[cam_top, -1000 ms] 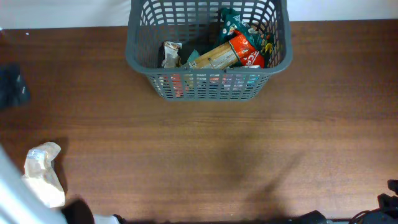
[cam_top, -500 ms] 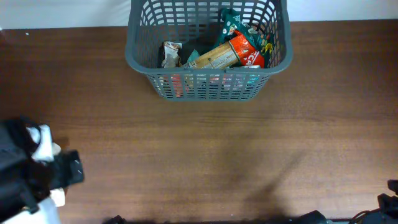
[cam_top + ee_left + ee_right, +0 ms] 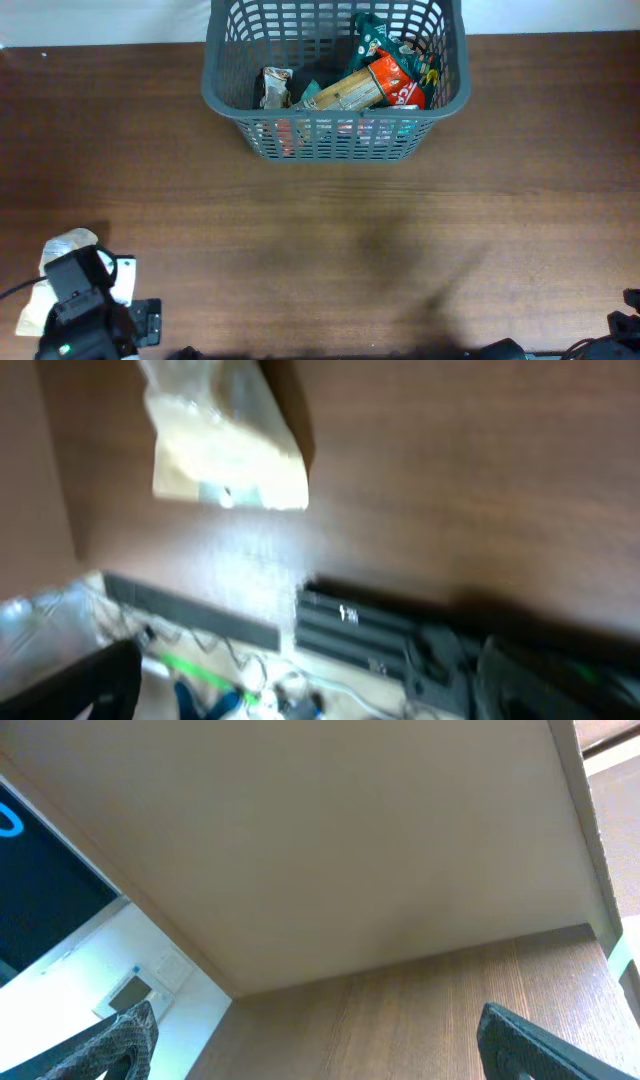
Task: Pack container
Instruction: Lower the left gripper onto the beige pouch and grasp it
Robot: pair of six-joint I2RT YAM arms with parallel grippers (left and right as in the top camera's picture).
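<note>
Grey container [image 3: 335, 140], colourful packets [image 3: 380, 85] heaped inside

The left arm [image 3: 82, 302] is showing a black, boxy housing with a white piece [image 3: 122, 278] on 1 side and a small green light [image 3: 64, 350] low on it. A thin black cable [image 3: 12, 292] is running out from it. The 2 fingers [image 3: 118, 1038] of the right hand [image 3: 320, 1042] are looking dark grey and grainy; those of the left hand [image 3: 310, 672] are appearing dark and blurred.
</note>
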